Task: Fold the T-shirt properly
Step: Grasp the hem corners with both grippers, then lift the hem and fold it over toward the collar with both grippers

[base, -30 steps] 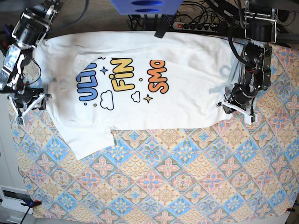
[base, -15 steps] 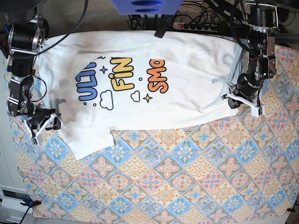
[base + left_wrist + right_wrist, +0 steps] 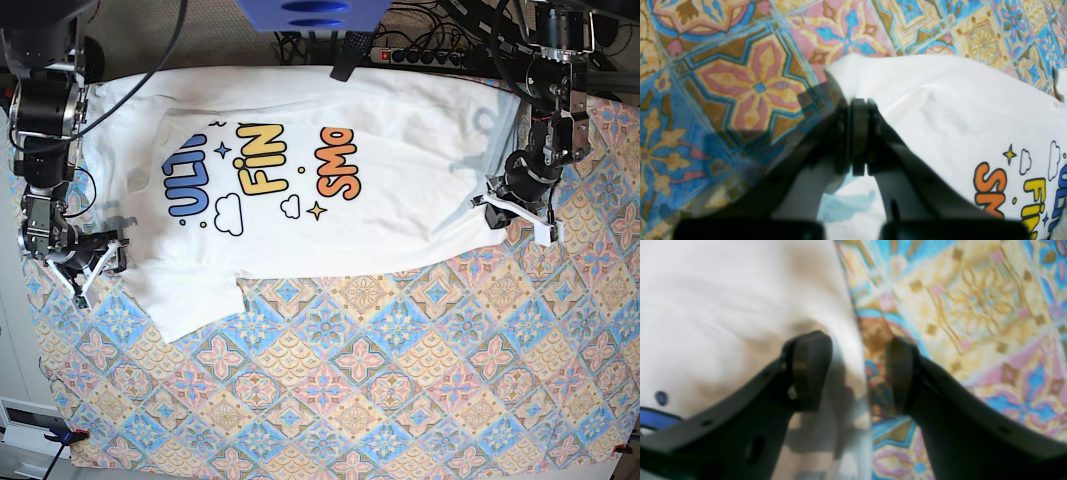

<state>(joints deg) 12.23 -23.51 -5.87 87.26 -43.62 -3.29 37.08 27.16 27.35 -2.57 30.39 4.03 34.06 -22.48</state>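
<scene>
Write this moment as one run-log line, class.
left gripper: shut on T-shirt hem corner | right gripper: open, fingers straddling shirt edge | T-shirt: flat on patterned tablecloth, unfolded

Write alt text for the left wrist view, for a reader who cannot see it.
The left gripper, jaws shut, pinches the edge of the white T-shirt where it meets the patterned tablecloth. The shirt spreads to the right, with part of its orange, yellow and blue print showing at the lower right. The tablecloth's floral tiles fill the left and top.
</scene>
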